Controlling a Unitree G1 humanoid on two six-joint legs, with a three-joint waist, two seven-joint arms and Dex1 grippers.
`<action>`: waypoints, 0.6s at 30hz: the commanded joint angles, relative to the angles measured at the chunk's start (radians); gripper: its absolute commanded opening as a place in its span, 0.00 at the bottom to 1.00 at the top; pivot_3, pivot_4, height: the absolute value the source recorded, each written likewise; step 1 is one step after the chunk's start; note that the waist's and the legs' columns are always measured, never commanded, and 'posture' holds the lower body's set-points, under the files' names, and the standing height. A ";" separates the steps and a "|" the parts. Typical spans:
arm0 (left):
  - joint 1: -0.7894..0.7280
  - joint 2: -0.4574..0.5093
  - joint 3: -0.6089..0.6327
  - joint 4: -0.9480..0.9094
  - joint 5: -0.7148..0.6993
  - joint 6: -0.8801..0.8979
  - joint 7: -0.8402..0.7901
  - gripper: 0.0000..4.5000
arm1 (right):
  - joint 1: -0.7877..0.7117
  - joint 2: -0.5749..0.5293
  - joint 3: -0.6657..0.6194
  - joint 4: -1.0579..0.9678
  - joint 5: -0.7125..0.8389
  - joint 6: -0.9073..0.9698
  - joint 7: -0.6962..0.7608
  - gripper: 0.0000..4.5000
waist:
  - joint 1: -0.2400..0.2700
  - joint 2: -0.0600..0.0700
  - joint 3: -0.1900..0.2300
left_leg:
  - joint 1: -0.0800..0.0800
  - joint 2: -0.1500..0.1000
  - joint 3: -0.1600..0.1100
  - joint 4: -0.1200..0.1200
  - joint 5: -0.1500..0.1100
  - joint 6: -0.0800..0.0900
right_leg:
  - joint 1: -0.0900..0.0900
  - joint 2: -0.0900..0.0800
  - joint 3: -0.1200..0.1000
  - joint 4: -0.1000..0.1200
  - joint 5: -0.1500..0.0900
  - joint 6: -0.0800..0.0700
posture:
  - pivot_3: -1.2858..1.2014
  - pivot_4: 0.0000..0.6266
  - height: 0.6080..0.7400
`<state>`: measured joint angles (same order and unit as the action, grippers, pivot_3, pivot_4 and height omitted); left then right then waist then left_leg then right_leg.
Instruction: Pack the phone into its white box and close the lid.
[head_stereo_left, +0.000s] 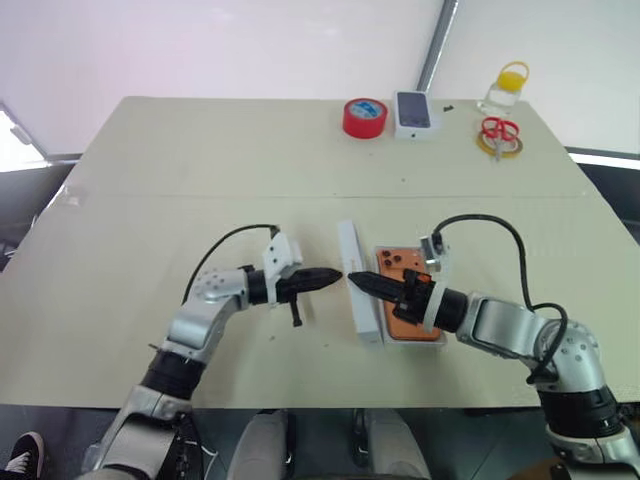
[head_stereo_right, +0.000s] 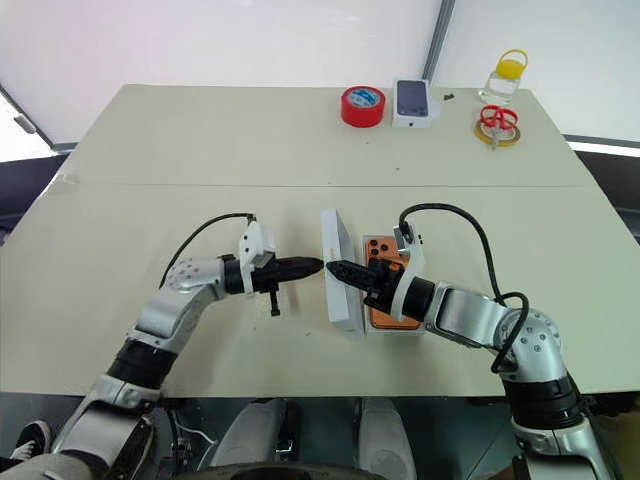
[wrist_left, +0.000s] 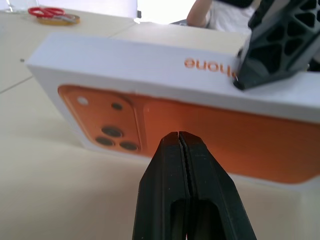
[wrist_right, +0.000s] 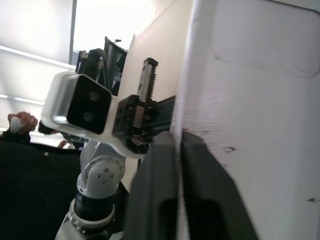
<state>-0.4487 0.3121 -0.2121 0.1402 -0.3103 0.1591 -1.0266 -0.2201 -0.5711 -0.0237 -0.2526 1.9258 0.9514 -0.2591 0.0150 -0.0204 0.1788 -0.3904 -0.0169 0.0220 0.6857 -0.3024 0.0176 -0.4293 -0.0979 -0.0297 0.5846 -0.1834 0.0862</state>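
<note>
One lid (head_stereo_left: 359, 285), one phone (head_stereo_left: 400, 290), one white box (head_stereo_left: 440, 338), two grippers.
The lid stood on edge; the left gripper (head_stereo_left: 330, 277) was clenched empty, the right gripper (head_stereo_left: 362, 282) pinched the lid's wall.

Both arms wear silver-grey shells with black joints and looping black cables, white wrist mounts, and seemingly ribbed black fingers (wrist_left: 185, 195).

head pair: high, facing down | wrists: close on lid (wrist_left: 150, 75)
</note>
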 joint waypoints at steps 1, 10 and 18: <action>-0.049 -0.053 0.018 0.081 -0.006 -0.057 0.002 0.00 | -0.003 -0.022 -0.041 0.016 -0.028 -0.021 0.016 0.39 | 0.000 0.000 0.000 | 0.000 0.000 0.000 0.000 0.000 0.000 | 0.000 0.000 0.000 -0.001 0.000 0.000 | 0.52 0.24 1.00; -0.143 -0.192 -0.022 0.262 0.044 -0.162 -0.001 0.00 | 0.013 -0.230 -0.160 0.049 -0.447 -0.040 0.318 0.98 | 0.003 0.000 0.000 | -0.001 -0.001 0.001 0.000 -0.001 0.001 | 0.000 0.000 0.000 -0.002 0.002 0.003 | 0.52 0.24 1.00; -0.162 -0.239 -0.001 0.315 0.058 -0.196 0.012 0.00 | 0.014 -0.277 -0.194 0.071 -0.820 -0.170 0.464 0.98 | -0.002 0.000 0.000 | -0.001 0.001 0.002 0.000 -0.001 0.002 | 0.000 0.001 0.000 -0.002 0.002 0.004 | 0.52 0.24 1.00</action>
<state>-0.5914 0.0705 -0.2404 0.4606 -0.2478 -0.0186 -1.0202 -0.1983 -0.8420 -0.2119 -0.1384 1.1700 0.8201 0.1662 0.0129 -0.0202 0.1788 -0.3908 -0.0156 0.0236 0.6858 -0.3034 0.0195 -0.4294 -0.0966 -0.0304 0.5824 -0.1813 0.0898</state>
